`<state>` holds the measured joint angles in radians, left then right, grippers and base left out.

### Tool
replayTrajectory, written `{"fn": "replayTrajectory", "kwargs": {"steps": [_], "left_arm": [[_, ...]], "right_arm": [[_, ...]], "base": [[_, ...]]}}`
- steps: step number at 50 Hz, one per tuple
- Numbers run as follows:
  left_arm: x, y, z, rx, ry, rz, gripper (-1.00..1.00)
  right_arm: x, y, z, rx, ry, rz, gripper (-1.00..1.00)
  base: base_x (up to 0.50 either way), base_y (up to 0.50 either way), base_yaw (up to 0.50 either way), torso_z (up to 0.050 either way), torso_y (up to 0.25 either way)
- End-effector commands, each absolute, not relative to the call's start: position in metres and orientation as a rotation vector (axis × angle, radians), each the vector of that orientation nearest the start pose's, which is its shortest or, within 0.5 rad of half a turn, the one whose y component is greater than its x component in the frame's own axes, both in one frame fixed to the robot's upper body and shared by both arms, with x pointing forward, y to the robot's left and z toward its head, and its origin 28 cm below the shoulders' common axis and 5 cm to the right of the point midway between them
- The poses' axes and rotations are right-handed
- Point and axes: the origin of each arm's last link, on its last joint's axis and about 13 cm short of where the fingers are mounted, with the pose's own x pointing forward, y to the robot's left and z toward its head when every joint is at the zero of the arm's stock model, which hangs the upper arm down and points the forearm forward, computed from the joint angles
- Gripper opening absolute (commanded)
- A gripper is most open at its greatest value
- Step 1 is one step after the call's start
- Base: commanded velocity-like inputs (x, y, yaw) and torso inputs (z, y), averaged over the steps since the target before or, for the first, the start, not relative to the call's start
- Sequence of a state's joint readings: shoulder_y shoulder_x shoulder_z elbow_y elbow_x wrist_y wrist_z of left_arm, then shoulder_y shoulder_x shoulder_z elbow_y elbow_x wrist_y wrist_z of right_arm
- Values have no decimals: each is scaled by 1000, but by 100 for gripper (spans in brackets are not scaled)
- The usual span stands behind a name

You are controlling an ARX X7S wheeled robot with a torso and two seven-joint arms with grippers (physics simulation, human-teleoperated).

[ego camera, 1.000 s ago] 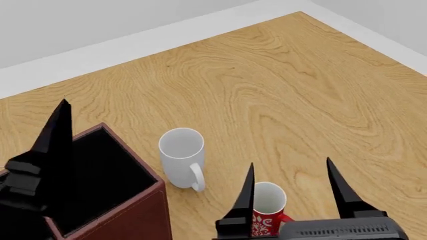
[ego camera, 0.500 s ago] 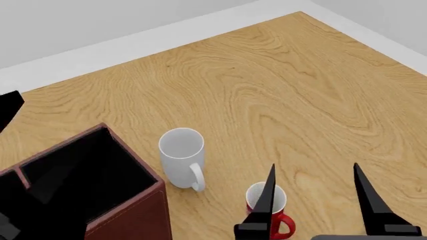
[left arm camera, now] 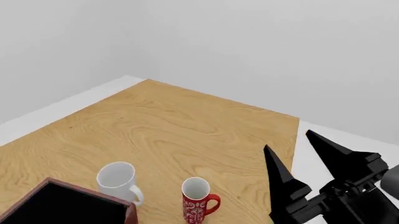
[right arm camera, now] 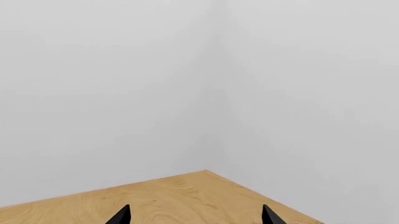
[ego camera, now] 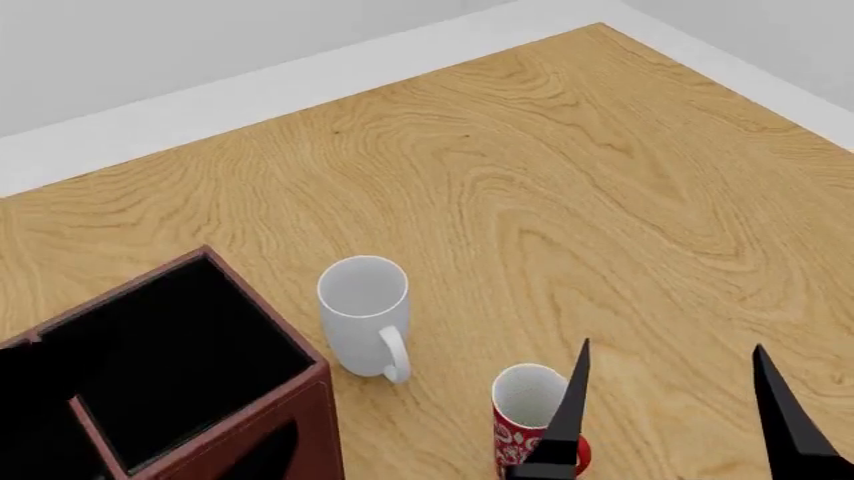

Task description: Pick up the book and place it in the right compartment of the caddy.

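The reddish-brown caddy [ego camera: 267, 430] stands at the lower left of the head view. Its rightmost black-lined square pocket, the right compartment [ego camera: 187, 350], is open to view. Nothing can be told apart inside its dark lining. The book shows in no view. My right gripper [ego camera: 671, 348] is open and empty, with its fingers wide apart at the lower right, beside a red mug. It also shows in the left wrist view [left arm camera: 288, 140] and the right wrist view [right arm camera: 196, 213]. My left gripper is at the lower left of the head view, over the caddy. A corner of the caddy [left arm camera: 131, 215] shows in the left wrist view.
A white mug [ego camera: 363, 315] stands upright just right of the caddy. A red patterned mug [ego camera: 527, 420] stands nearer, next to my right gripper's left finger. Both mugs show in the left wrist view, white [left arm camera: 118, 179] and red [left arm camera: 198, 200]. The wooden table's far corner [ego camera: 601, 30] meets pale walls.
My left gripper, which was above the caddy, has moved down at the lower left of the head view. My right gripper has slid toward the lower right, uncovering more of the red mug.
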<state>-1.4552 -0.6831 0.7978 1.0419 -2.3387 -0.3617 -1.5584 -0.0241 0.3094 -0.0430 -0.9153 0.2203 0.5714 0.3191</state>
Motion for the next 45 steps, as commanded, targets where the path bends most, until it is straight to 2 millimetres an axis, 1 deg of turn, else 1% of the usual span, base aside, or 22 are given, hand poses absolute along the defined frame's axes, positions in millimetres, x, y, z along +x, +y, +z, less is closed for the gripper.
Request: {"fn": "replayTrajectory", "kwargs": {"steps": [1,10,21,33,45], "left_arm": [[99,168,298,-14,211,-512,100],[113,170,293,-27,217,-476,100],[127,168,278,-34,277,-470,100],[129,163,262,-22,329,-476,100],[129,161,251,-14,359,-475,100]], "right_arm": [[161,-119,154,-78,-303,-88,100],[162,-119,154,-75,-301,-85,100],[161,-119,154,-73,-302,-89,100],[160,-119,155,-69,-304,-89,100],[160,-119,155,-65,-305,-88,100]], "base": [[0,0,0,0,0],[0,0,0,0,0],[0,0,0,0,0],[0,0,0,0,0],[0,0,0,0,0]]}}
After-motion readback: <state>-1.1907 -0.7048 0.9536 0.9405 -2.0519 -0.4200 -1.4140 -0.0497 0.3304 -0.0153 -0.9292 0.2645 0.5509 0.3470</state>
